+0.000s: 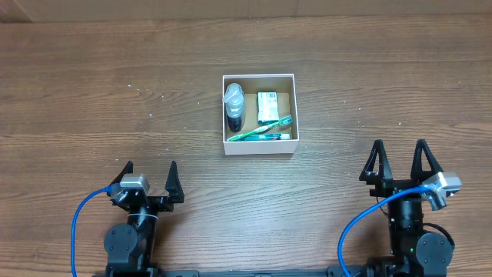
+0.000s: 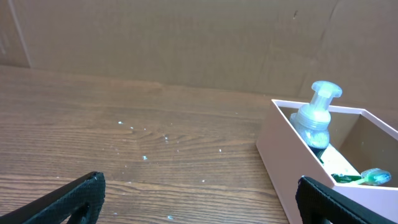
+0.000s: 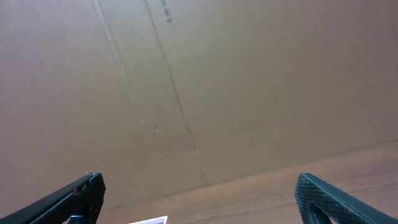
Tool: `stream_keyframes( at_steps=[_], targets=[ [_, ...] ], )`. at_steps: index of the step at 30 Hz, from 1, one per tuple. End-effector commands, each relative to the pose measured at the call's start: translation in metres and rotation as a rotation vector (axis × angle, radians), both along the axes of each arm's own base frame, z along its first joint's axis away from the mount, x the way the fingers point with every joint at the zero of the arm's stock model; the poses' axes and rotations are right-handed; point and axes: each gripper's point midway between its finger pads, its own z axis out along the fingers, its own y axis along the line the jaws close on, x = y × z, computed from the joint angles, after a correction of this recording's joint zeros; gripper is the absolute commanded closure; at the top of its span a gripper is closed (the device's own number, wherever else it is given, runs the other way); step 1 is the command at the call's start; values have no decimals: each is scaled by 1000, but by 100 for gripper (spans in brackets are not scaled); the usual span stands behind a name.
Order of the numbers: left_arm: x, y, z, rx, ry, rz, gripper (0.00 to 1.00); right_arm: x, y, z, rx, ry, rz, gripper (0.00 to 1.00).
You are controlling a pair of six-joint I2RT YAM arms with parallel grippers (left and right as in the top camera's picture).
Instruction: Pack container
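Container (image 1: 258,148) well ahead of both spread jaws, between them.

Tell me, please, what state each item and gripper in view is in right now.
container, open-topped, upright, holding items.
bottle, capped, inside along the container's left wall.
toothbrush, lying diagonally inside near the front.
small packet, inside, right of the bottle.
left gripper, open, empty, away from the container.
right gripper, open, empty, away from the container.
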Motion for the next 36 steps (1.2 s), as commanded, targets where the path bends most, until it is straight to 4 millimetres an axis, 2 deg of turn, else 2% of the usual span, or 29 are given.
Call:
stream_keyframes(
  at_steps=[1, 8, 15, 19, 36],
  targets=[
    [0, 4, 0, -3, -6, 18, 0, -3, 1, -10, -8, -19, 4, 0],
    [0, 4, 0, -3, -6, 18, 0, 5, 1, -50, -9, 60, 1, 0],
    [0, 4, 0, -3, -6, 18, 0, 9, 0, -78, -62, 173, -11, 0],
    [0, 4, 0, -3, -6, 18, 0, 10, 2, -106, -64, 285, 2, 0],
    [0, 4, 0, -3, -6, 18, 0, 10, 2, -105, -91, 280, 1, 0]
  ],
)
